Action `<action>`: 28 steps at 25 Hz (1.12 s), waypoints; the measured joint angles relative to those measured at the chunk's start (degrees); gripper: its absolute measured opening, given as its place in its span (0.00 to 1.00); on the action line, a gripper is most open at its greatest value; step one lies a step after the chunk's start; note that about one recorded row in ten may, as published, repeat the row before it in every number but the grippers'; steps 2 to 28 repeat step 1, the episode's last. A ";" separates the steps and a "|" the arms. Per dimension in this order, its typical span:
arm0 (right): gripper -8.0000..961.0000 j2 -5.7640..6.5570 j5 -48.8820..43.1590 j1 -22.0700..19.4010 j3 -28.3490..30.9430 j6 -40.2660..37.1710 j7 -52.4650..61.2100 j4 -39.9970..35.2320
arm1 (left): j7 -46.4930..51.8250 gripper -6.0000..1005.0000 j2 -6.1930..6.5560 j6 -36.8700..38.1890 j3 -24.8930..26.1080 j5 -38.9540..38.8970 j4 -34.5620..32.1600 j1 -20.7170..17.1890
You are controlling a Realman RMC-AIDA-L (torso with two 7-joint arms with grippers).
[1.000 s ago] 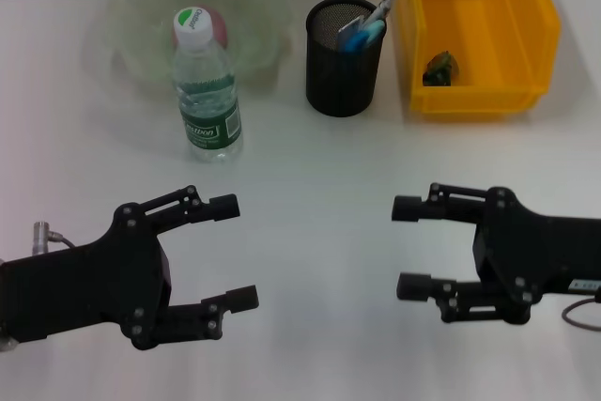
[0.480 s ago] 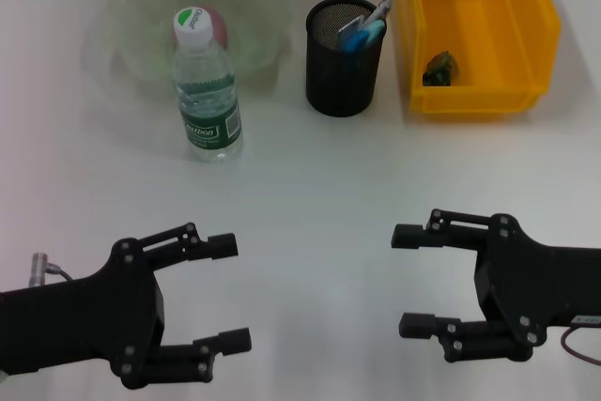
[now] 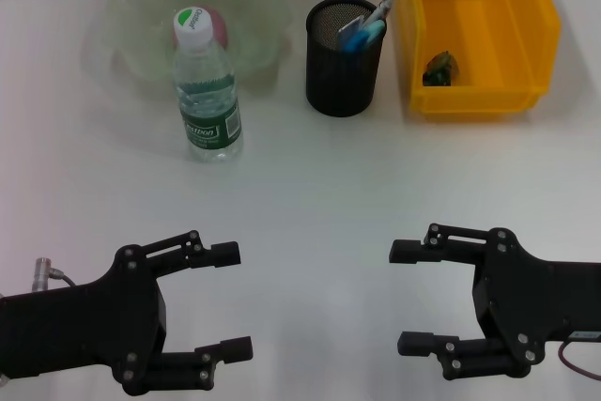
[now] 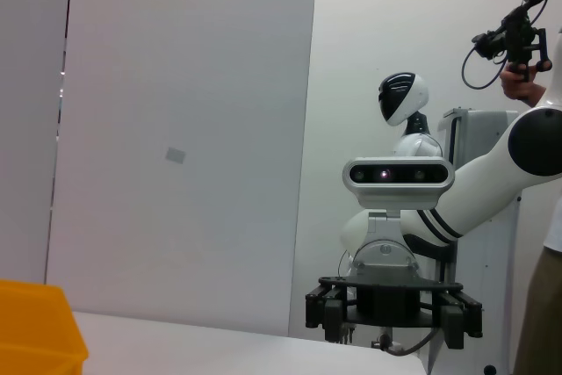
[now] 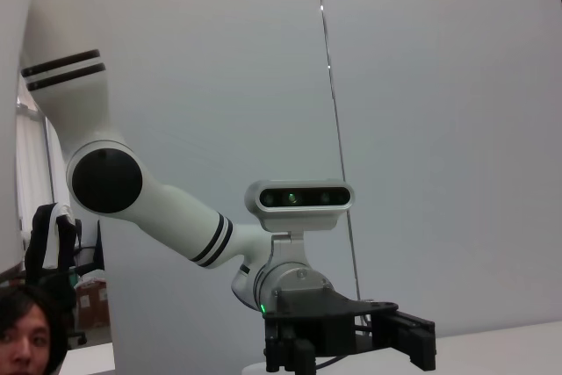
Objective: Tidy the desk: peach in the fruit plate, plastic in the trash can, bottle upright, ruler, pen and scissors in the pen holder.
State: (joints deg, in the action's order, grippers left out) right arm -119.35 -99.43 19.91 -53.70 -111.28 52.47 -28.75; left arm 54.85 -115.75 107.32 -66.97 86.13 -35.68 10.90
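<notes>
Four jobs look settled from where we stand. We see the peach (image 3: 215,22) lying in the plate (image 3: 131,16), half hidden behind the bottle (image 3: 206,91), which stands upright on the desk (image 3: 310,185) just in front of that plate. The holder (image 3: 344,56) has blue-handled items and a pale stick poking above its rim; we take them for the scissors, ruler and pen, though we cannot tell them apart. A small dark scrap (image 3: 439,69), presumably the plastic, lies on the floor of the yellow bin (image 3: 540,25) that serves as the trash can.

We judge the tidying finished, so the step in hand is a retreat to rest. Nothing loose shows on the desk between the containers and the arms. Any next move calls only for keeping both arms low and clear of the bottle, the one thing that would tip easily.

Our left gripper (image 3: 227,300) hovers at the near left of the desk, jaws spread wide, holding and touching nothing. Our right gripper (image 3: 408,296) mirrors it at the near right, equally spread and empty. They face each other across bare desk, well apart from every object. Each wrist view shows the opposite arm against the room wall.
</notes>
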 joint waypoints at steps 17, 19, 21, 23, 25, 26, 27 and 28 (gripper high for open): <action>0.79 0.00 0.00 0.01 0.00 -0.07 0.00 0.01 | 0.00 0.82 0.00 0.00 0.00 0.00 0.00 -0.01; 0.79 0.00 0.00 0.01 0.00 -0.07 0.00 0.01 | 0.00 0.82 0.00 0.00 0.00 0.00 0.00 -0.01; 0.79 0.00 0.00 0.01 0.00 -0.07 0.00 0.01 | 0.00 0.82 0.00 0.00 0.00 0.00 0.00 -0.01; 0.79 0.00 0.00 0.01 0.00 -0.07 0.00 0.01 | 0.00 0.82 0.00 0.00 0.00 0.00 0.00 -0.01; 0.79 0.00 0.00 0.01 0.00 -0.07 0.00 0.01 | 0.00 0.82 0.00 0.00 0.00 0.00 0.00 -0.01; 0.79 0.00 0.00 0.01 0.00 -0.07 0.00 0.01 | 0.00 0.82 0.00 0.00 0.00 0.00 0.00 -0.01; 0.79 0.00 0.00 0.01 0.00 -0.07 0.00 0.01 | 0.00 0.82 0.00 0.00 0.00 0.00 0.00 -0.01; 0.79 0.00 0.00 0.01 0.00 -0.07 0.00 0.01 | 0.00 0.82 0.00 0.00 0.00 0.00 0.00 -0.01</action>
